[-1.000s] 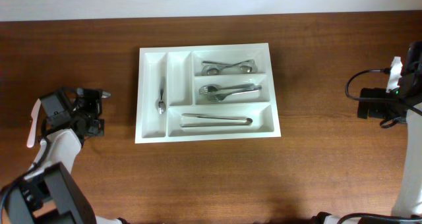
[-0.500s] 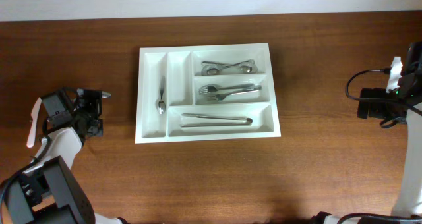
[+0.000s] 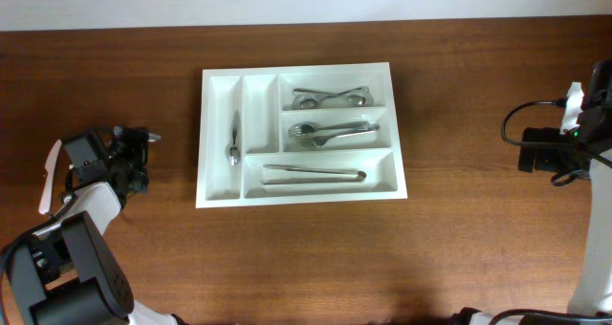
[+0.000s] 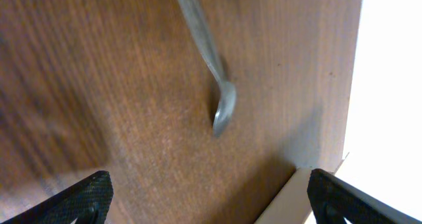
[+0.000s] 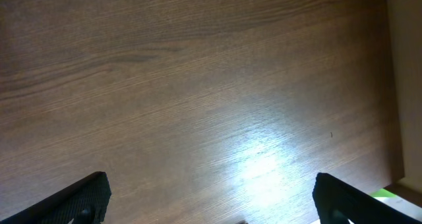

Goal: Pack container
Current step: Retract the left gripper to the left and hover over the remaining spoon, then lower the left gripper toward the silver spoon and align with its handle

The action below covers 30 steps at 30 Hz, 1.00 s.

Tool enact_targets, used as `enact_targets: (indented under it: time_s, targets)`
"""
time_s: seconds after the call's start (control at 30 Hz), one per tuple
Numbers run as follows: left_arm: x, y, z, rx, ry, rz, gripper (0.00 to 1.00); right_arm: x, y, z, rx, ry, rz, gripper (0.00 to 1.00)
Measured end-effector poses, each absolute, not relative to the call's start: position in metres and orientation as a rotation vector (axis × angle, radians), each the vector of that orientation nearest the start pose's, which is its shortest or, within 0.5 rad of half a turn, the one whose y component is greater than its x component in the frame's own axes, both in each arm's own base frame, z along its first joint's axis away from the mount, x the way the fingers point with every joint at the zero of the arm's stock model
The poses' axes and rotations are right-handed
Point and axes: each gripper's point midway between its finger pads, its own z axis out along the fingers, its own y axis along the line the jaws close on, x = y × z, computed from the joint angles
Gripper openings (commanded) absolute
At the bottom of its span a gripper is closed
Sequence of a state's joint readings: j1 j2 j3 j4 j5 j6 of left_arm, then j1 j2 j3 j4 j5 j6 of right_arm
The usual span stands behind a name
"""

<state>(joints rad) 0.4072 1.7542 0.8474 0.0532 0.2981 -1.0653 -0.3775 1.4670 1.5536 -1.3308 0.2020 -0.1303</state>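
White container (image 3: pixel 306 196) lies well apart between left gripper (image 4: pixel 211 201) and right gripper (image 5: pixel 211 201), both gaping empty.

A: Was the overhead view sharp?
B: Sharp, evenly lit; the container (image 3: pixel 258 115) threw barely any shadow.
A: And the wrists?
B: Softer. Glare pooled on the table (image 5: pixel 260 165); the left view's right edge burned white.

Dark brown wood-grain table (image 3: pixel 306 258)
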Motion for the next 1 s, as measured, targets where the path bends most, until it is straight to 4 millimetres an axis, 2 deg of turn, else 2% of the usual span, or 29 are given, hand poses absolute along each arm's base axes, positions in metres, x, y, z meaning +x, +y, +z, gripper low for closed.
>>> enact_targets:
  time_s: [0.3,0.43,0.73,0.87,1.0]
  targets:
    - [0.407,0.136,0.038,-1.579,1.893,-0.624,0.92,0.275,-0.146,0.227,0.397,2.822,-0.398,0.99]
    - [0.406,0.143,0.027,-1.599,1.887,-0.611,0.89,0.275,-0.146,0.227,0.399,2.822,-0.398,0.99]
    - [0.438,0.14,0.027,-1.457,1.863,-0.747,0.89,0.275,-0.146,0.227,0.397,2.822,-0.398,0.99]
    - [0.439,0.139,0.024,-1.447,1.875,-0.761,0.68,0.275,-0.146,0.227,0.398,2.822,-0.398,0.99]
    - [0.439,0.138,0.019,-1.451,1.882,-0.766,0.65,0.275,-0.146,0.227,0.398,2.822,-0.398,0.99]
